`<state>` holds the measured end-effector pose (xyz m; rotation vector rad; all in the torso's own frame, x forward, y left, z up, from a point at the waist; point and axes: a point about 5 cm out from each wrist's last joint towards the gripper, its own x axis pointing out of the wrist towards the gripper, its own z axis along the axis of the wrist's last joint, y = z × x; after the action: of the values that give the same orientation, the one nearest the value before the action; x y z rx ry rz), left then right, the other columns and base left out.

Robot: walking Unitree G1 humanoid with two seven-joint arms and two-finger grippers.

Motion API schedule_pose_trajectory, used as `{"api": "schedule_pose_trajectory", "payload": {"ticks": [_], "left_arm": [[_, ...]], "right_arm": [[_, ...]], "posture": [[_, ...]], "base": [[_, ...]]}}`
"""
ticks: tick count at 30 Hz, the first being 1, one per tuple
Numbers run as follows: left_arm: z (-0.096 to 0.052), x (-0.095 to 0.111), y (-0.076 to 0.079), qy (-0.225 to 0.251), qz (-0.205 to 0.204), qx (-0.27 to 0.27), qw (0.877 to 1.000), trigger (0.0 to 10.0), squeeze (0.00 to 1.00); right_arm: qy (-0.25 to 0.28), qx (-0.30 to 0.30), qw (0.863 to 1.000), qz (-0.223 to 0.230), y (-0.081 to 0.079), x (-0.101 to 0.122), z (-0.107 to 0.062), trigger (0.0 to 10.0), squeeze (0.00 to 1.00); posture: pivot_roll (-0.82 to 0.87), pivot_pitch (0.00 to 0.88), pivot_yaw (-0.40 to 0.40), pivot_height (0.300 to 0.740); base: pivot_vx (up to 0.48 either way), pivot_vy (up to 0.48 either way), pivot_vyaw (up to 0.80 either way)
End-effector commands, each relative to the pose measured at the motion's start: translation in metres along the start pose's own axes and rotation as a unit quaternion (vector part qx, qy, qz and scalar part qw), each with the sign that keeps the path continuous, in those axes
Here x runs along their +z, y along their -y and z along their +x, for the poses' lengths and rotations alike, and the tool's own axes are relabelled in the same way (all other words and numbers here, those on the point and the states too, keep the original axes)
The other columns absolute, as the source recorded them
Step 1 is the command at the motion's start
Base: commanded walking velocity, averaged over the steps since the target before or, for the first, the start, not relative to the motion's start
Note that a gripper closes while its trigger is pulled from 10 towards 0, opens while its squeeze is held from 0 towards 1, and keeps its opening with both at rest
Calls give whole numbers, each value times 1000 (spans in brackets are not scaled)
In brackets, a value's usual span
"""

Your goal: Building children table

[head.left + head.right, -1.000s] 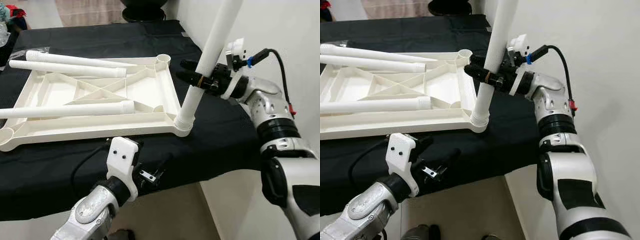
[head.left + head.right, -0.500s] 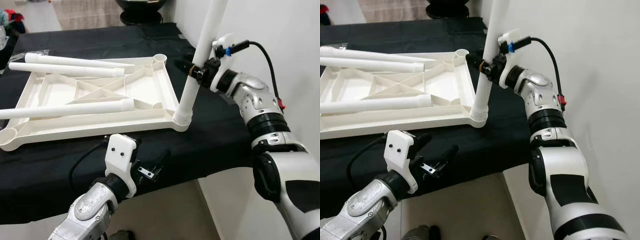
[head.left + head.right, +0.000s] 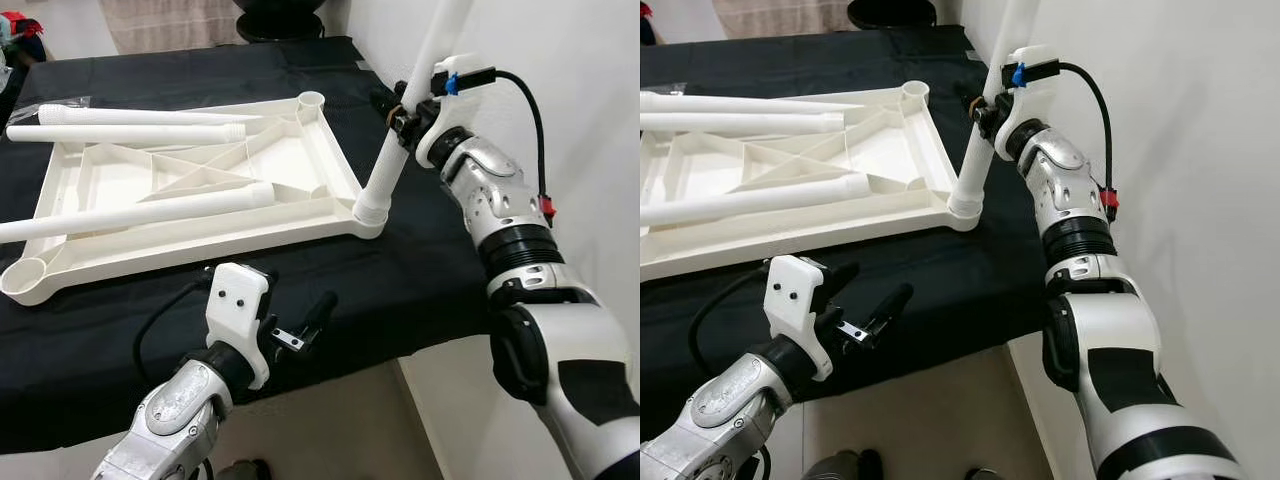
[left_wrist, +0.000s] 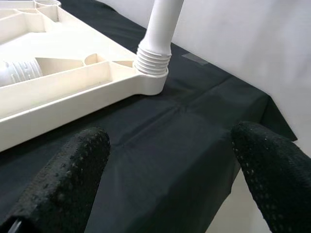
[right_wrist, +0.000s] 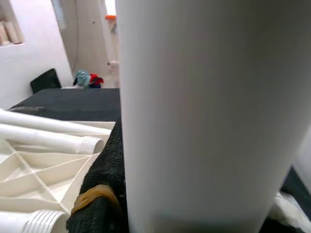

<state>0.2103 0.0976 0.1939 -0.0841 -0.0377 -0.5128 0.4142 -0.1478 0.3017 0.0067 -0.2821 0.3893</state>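
Observation:
A white tabletop (image 3: 300,150) lies upside down on the black-covered table (image 3: 420,270). One white leg (image 3: 410,100) stands tilted in its near right corner socket (image 3: 368,215), with the threads (image 4: 152,59) showing above the socket. My right gripper (image 3: 397,108) is shut on this leg partway up; a black finger (image 5: 104,184) presses against the leg (image 5: 204,111). My left gripper (image 3: 300,325) hangs open just off the table's front edge, its fingertips (image 4: 58,179) wide apart and nothing between them.
Three loose white legs lie on the tabletop: two at the back (image 3: 130,125) and one across the front (image 3: 140,212). A white wall (image 3: 560,60) stands close on the right, next to the table's right edge. Floor shows below the front edge.
My right wrist has rolled around the upright leg while holding it, and its grip sits higher along the leg. The view has shifted a little. The left arm stays about where it was.

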Motion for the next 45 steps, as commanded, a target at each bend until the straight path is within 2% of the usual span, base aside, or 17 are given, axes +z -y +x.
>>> {"api": "schedule_pose_trajectory", "payload": {"ticks": [1,5,10,16,19,22,25,29,33,35,40,45], "left_arm": [[0,-3,-3,-5,2,7,1000,10000,0],[0,-3,-4,-5,2,8,1000,10000,0],[0,-3,-5,-4,3,8,1000,10000,0],[1,-3,-6,-3,3,10,1000,10000,0],[1,-3,-6,-3,3,10,1000,10000,0],[2,-3,-6,-2,4,11,1000,10000,0],[2,-2,-7,1,5,13,1000,10000,0],[2,-2,-7,1,5,15,1000,10000,0],[2,-2,-8,2,6,16,1000,10000,0],[2,-2,-8,2,7,17,1000,10000,0],[2,-2,-10,3,10,18,1000,10000,0],[2,-2,-10,3,10,18,1000,10000,0]], "right_arm": [[-41,-28,999,-14,2,-24,-7,10000,0],[-47,-31,998,-19,-5,-28,-5,10000,0],[-86,-61,994,-29,-13,-38,-2,10000,0],[-114,-94,988,-45,-19,-37,4,10000,0],[-120,-104,986,-45,-21,-36,6,10000,0],[-123,-143,982,-30,-21,-31,10,10000,0],[-117,-198,973,9,-21,-26,13,10000,0],[-114,-230,966,19,-20,-25,13,10000,0],[-89,-292,952,31,-15,-20,11,10000,0],[-77,-323,943,28,-13,-17,9,10000,0],[-37,-387,921,-18,-15,-8,7,10000,0],[-34,-420,905,-60,-28,-7,7,10000,0]], "posture": [[131,194,-52,740],[129,194,-51,740],[128,193,-50,740],[126,193,-52,740],[123,193,-53,740],[121,194,-56,740],[121,194,-59,740],[121,193,-61,740],[124,192,-63,740],[124,192,-63,740],[123,188,-64,740],[123,182,-66,740]], "base": [[0,0,0],[0,0,0],[0,0,0],[0,0,0],[0,0,0],[0,0,0],[0,0,0],[0,0,0],[0,0,0],[0,0,0],[0,0,0],[0,0,0]]}}
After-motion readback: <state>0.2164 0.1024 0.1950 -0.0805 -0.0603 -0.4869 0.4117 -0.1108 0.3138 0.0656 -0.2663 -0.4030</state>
